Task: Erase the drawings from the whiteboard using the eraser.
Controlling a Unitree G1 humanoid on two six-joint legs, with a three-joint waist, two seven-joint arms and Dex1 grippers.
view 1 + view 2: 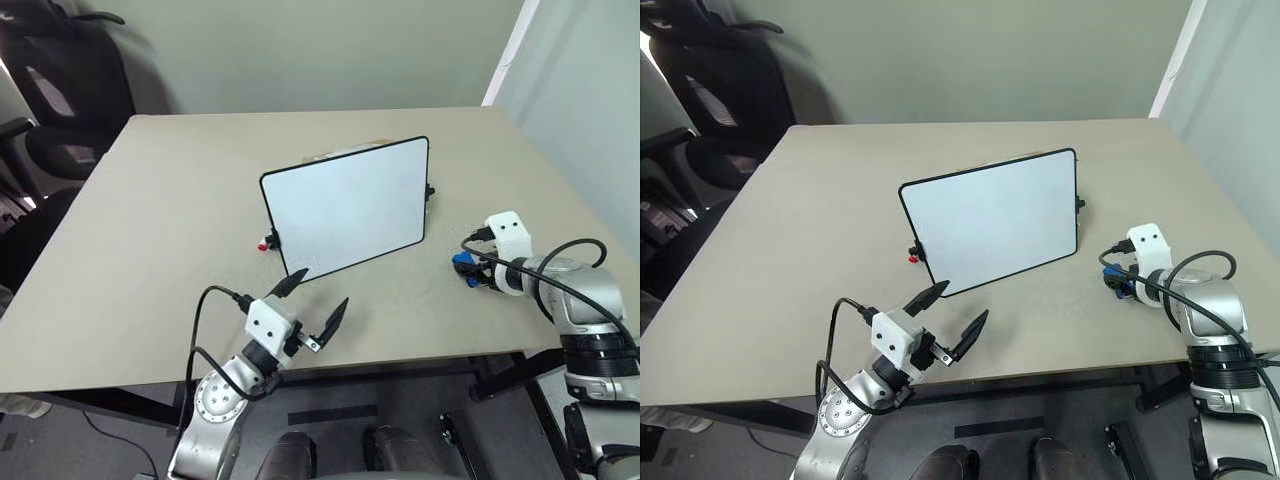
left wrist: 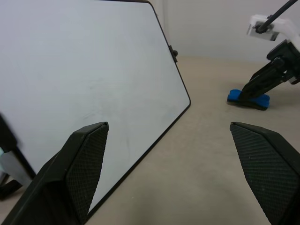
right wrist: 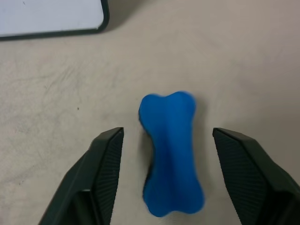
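The right tool point(image 3: 166, 178) stands spread around the blue eraser point(image 3: 171, 157) (edges blurred), not touching it. The left tool point(image 1: 312, 302), also spread, sits at the whiteboard's point(image 1: 345, 207) six o'clock.

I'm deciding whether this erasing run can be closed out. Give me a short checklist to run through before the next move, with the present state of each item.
1. Whiteboard face free of red marks: ok, it looks plain white in the head and left wrist views.
2. Eraser released: ok, it lies on the table between the right gripper's spread fingers, with gaps on both sides.
3. Eraser off the board: ok, it sits apart from the board's right edge.
4. Left gripper empty: ok, open and holding nothing, at the board's near corner.
5. Whether the left fingers touch the board: cannot tell.
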